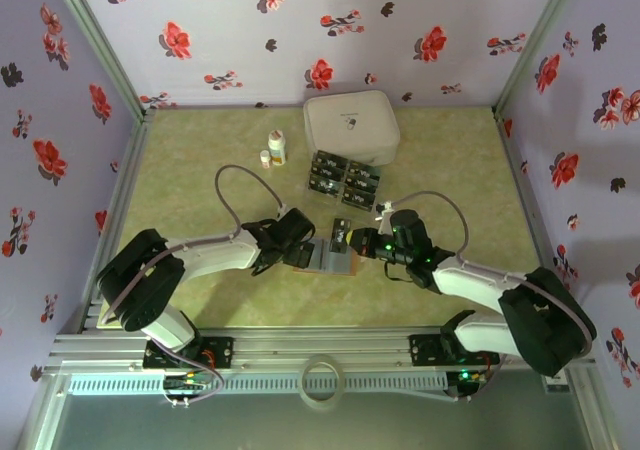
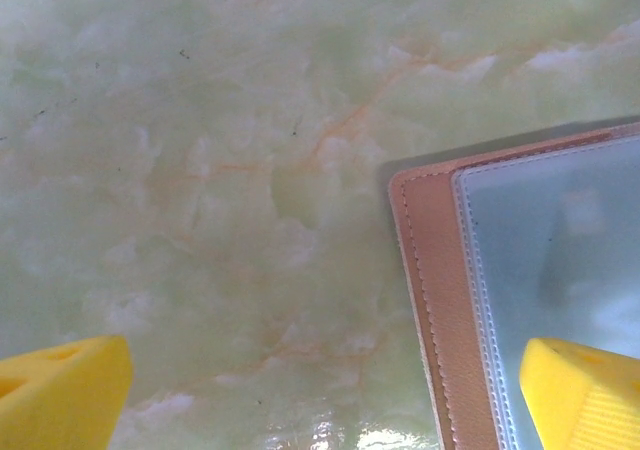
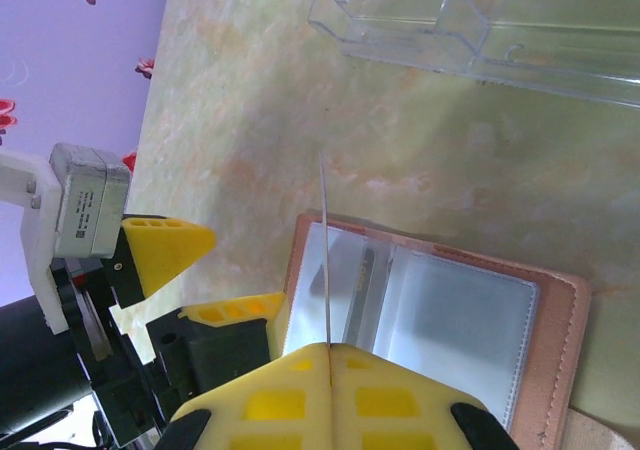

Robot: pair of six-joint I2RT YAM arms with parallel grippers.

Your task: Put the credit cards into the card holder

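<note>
Alignment matters: the credit card [image 3: 324,260], pinched edge-on in the closed right gripper [image 3: 328,355], stands over the card holder [image 3: 450,320] at the right wrist view's lower right. The left gripper [image 2: 320,400], jaws wide, straddles its edge. Tilt the card flatter, then slide it under a pocket lip.

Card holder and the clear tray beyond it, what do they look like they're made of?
Card holder: probably leather or imitation leather, matte reddish-brown, with a stitched edge. Its inner sleeves look like soft clear plastic, slightly frosted. Clear tray: rigid transparent plastic, perhaps acrylic, glossy, with see-through walls.
</note>
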